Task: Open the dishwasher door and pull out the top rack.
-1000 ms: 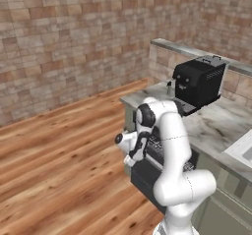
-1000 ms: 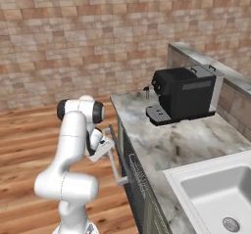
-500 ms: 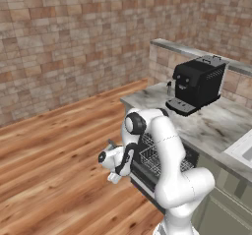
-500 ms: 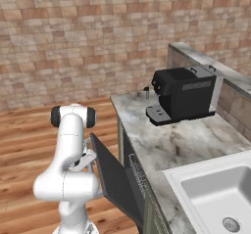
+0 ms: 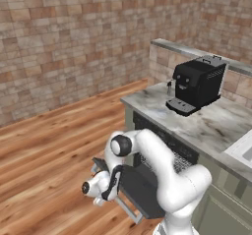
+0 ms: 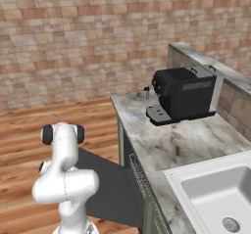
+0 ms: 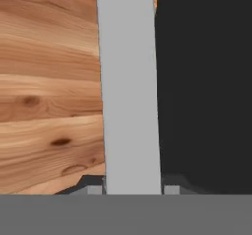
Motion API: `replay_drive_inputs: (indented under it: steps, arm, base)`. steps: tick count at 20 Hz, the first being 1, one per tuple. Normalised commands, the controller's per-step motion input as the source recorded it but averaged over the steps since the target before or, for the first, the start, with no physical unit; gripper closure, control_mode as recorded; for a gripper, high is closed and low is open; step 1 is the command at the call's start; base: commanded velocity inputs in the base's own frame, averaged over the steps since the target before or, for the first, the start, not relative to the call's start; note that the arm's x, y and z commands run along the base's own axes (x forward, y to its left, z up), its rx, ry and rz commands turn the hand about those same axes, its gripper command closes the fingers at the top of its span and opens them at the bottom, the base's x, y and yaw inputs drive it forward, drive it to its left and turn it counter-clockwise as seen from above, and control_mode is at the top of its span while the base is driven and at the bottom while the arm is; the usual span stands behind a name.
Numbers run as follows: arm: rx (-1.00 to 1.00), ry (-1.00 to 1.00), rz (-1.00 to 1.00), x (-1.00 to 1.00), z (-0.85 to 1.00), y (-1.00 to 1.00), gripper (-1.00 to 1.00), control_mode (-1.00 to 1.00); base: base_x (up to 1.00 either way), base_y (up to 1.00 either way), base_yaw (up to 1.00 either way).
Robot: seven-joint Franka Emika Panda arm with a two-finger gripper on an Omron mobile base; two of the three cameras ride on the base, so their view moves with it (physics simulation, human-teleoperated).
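The dishwasher door hangs swung down almost flat over the wood floor, a dark panel that also appears in the right base view. Its silver bar handle runs straight up the hand view, with the dark door to its right. My gripper is shut on the handle, one fingertip on each side of the bar. From the left base camera the gripper sits low at the door's outer edge. Inside the open cavity, the wire grid of the top rack shows under the counter.
A black coffee machine stands on the marble counter, and a white sink lies at the near right. Wood floor spreads out to the left of the door. My arm stands right beside the lowered door.
The door has swung from nearly upright down to almost flat. My gripper stayed on the handle and moved outward and down with it.
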Motion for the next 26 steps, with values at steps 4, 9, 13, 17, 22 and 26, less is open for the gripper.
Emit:
replay_drive_inputs:
  steps: [4, 9, 13, 17, 22, 26]
  arm:
    - [-0.06, -0.07, 0.00, -0.20, -0.99, 0.75, 1.00, -1.00]
    - [-0.01, -0.02, 0.00, -0.18, -0.52, 0.71, -1.00, -1.00]
    - [0.00, -0.05, 0.00, -0.44, 0.23, 0.35, -1.00, -1.00]
    - [0.04, 0.00, 0.00, -0.56, 0.72, 0.15, -1.00, -1.00]
    - [0.11, 0.00, 0.00, -0.70, 0.77, 0.00, -1.00, -1.00]
    - [0.14, 0.00, 0.00, -0.70, 0.88, 0.00, -1.00, -1.00]
  base:
    - [0.00, 0.00, 0.00]
    - [0.00, 0.00, 0.00]
    - [0.00, 0.00, 0.00]
    - [0.00, 0.00, 0.00]
    - [0.00, 0.00, 0.00]
    - [0.00, 0.00, 0.00]
